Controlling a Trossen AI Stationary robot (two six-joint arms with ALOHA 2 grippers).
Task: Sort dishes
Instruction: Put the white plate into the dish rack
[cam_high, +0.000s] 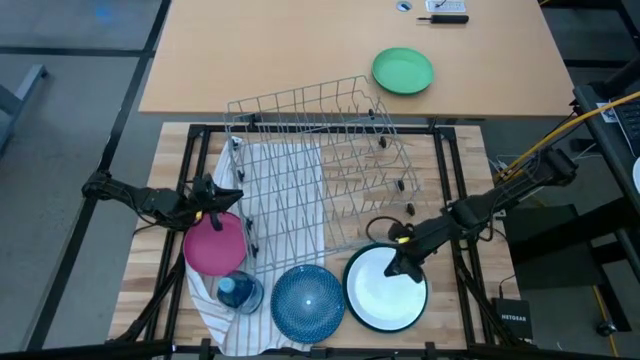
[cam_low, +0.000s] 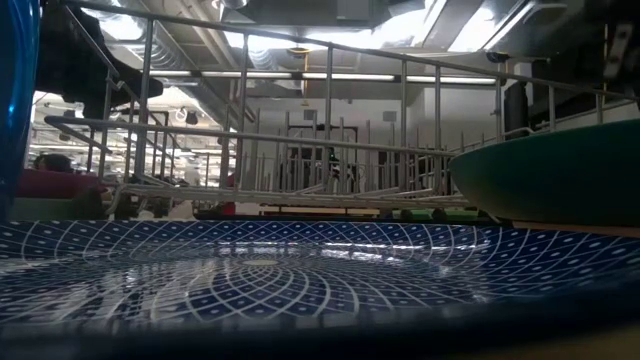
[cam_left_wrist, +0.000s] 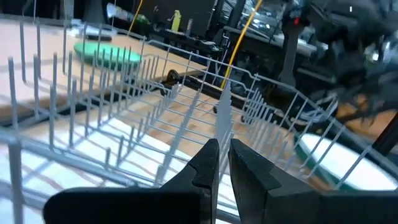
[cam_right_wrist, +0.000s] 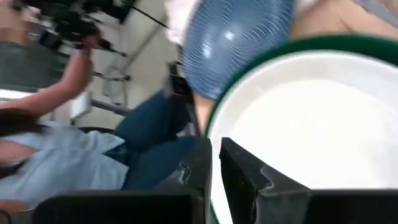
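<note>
Three dishes lie along the table's near side: a magenta plate (cam_high: 213, 245) at the left, a speckled blue plate (cam_high: 307, 300) on the striped cloth (cam_high: 270, 180), and a white plate with a dark green rim (cam_high: 385, 290) at the right. My left gripper (cam_high: 230, 200) (cam_left_wrist: 222, 149) hangs shut and level over the magenta plate's far edge and points at the wire rack (cam_high: 315, 160). My right gripper (cam_high: 393, 268) (cam_right_wrist: 214, 149) is shut and slants down over the white plate's (cam_right_wrist: 311, 118) far rim. Nothing is between its fingers.
The wire rack stands tilted on the cloth in mid table. A small blue see-through container (cam_high: 240, 292) sits between the magenta and blue plates. A vivid green plate (cam_high: 403, 71) lies on the far table. A person (cam_right_wrist: 74, 143) sits beyond the near edge.
</note>
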